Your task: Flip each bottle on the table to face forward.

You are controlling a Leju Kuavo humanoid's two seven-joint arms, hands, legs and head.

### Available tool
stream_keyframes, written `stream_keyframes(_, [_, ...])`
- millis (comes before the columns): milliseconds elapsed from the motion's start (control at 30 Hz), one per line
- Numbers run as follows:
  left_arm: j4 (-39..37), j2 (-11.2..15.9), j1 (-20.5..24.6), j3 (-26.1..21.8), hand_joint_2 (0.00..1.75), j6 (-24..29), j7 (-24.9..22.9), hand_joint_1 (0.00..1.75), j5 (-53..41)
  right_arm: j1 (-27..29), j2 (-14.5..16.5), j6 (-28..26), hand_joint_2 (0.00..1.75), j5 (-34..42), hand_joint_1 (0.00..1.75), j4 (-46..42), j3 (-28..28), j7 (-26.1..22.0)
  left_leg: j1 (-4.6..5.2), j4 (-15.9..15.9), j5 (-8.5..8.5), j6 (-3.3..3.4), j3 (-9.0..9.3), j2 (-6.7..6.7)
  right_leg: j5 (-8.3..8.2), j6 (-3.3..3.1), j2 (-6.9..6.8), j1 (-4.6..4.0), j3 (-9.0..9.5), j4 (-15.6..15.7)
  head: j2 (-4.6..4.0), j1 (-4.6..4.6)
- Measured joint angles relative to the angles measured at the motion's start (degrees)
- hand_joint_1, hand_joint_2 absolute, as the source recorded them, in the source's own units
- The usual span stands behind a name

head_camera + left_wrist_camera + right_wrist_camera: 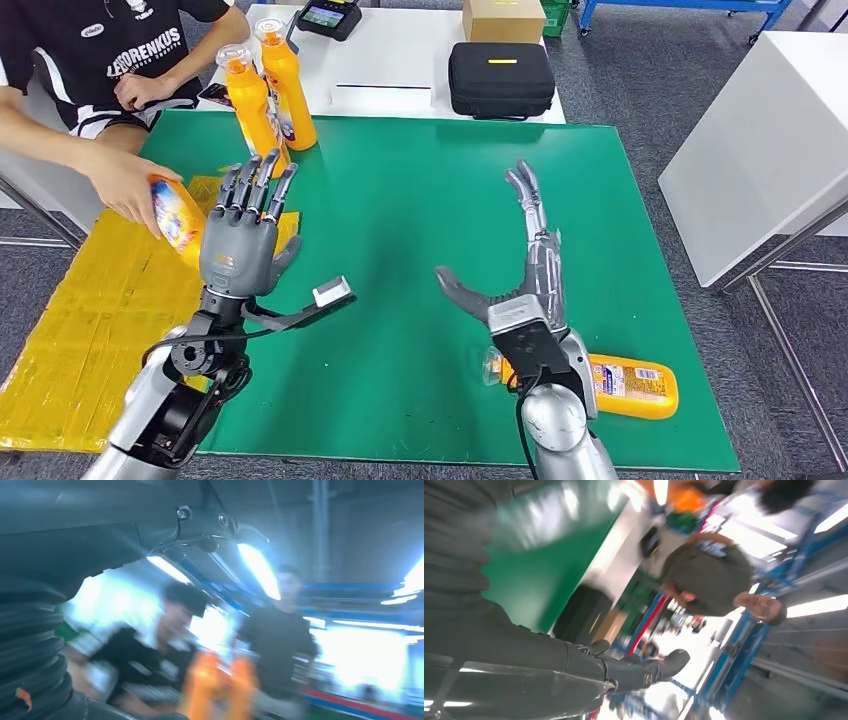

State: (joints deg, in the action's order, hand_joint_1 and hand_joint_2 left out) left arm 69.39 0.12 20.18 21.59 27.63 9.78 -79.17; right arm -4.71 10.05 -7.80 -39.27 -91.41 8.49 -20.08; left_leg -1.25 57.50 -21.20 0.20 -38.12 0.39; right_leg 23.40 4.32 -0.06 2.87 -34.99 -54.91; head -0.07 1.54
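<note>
Table (420,200) under a green mat carries two upright orange bottles (268,95) at the far left and one lying bottle (632,385) beside the right arm. A person's hand (125,183) holds another bottle (180,222). Left hand (240,235) and right hand (525,270) hover, fingers spread, holding nothing.

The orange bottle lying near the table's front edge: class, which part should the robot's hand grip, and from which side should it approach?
Grip the orange bottle around its broad labelled body, coming down from above. It lies flat on its side, body exposed, while the right hand and forearm cover its cap end.
</note>
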Motion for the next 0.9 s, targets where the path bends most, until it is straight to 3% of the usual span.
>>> stream_keyframes(100, [3.38, -2.57, -2.35, -3.37, 1.75, -3.8, 13.02, 0.0, 14.51, 0.59, -1.32, 0.25, 1.75, -10.33, 0.0, -1.2, 1.14, 3.61, -0.01, 0.0, 0.0, 0.0, 0.01, 0.0, 0.0, 0.0, 0.0, -0.01, -0.01, 0.0, 0.0, 0.0])
stream_keyframes(200, [4.81, -4.46, -3.38, -5.76, 1.75, -7.37, 18.49, 0.0, 21.35, 1.34, -3.73, 2.21, 1.75, -18.37, 0.0, -2.05, 3.51, 6.37, -0.02, 0.0, -0.01, -0.01, 0.02, 0.0, 0.01, -0.01, -0.01, -0.02, 0.0, 0.0, 0.0, 0.0])
stream_keyframes(433, [3.13, -7.05, -2.7, -7.75, 1.75, -8.55, 20.4, 0.0, 24.62, 1.99, -10.86, 6.1, 1.75, -23.75, 0.0, -1.57, 9.29, 8.6, -0.01, 0.0, 0.0, 0.0, 0.02, -0.03, 0.0, 0.01, -0.01, -0.01, 0.03, 0.01, 0.0, 0.01])
stream_keyframes(600, [0.38, -8.8, -1.42, -9.14, 1.75, -12.78, 22.91, 0.0, 37.31, 1.99, -16.77, 8.8, 1.75, -20.91, 0.0, -0.11, 11.55, 7.59, 0.0, 0.01, 0.0, 0.0, 0.02, -0.05, -0.02, 0.02, -0.02, 0.0, 0.04, 0.02, 0.0, 0.01])
stream_keyframes(733, [-1.76, -9.38, -0.28, -10.91, 1.75, -14.54, 22.66, 0.0, 43.51, 3.42, -21.79, 10.47, 1.75, -16.55, 0.0, 0.07, 10.79, 6.78, 0.0, 0.02, 0.0, 0.0, 0.02, -0.05, -0.02, 0.03, -0.02, -0.01, 0.03, 0.02, 0.0, 0.02])
stream_keyframes(900, [-4.86, -9.47, 0.65, -13.35, 1.75, -14.67, 22.15, 0.0, 46.61, 7.12, -25.8, 10.55, 1.75, -14.59, 0.0, -0.29, 5.12, 6.15, 0.0, 0.01, -0.02, 0.0, 0.0, -0.05, -0.01, 0.03, -0.02, -0.01, 0.02, 0.02, 0.0, 0.01])
